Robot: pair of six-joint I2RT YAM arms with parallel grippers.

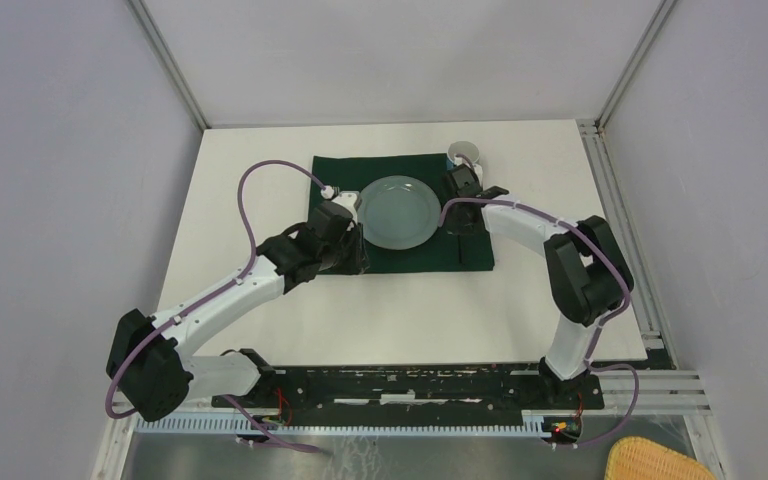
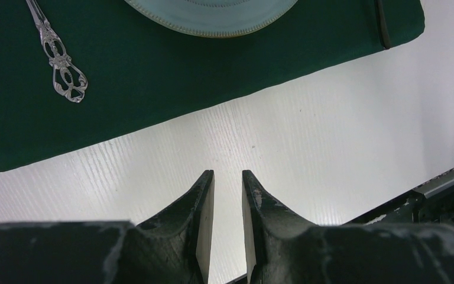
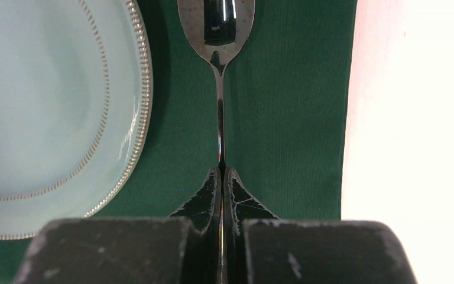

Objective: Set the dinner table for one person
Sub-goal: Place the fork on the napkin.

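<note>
While the spoon is being clamped by its handle in the right gripper, the left gripper is being held part-open, empty. Likely stiff, slippery metal.

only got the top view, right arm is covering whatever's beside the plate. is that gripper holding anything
observer: yes. The right wrist view shows the right gripper shut on the handle of a spoon, bowl pointing away from the fingers.
operator: where's the spoon sit vs the plate
observer: it runs along the green cloth beside the plate, with a strip of cloth between them, so not touching.
operator: and the left one, got anything
observer: no. The left wrist view shows the left gripper slightly open and empty over the bare white table.
operator: any other cutlery out
observer: an ornate silver handle lies on the cloth on the plate's other side; its head is out of frame.
</note>
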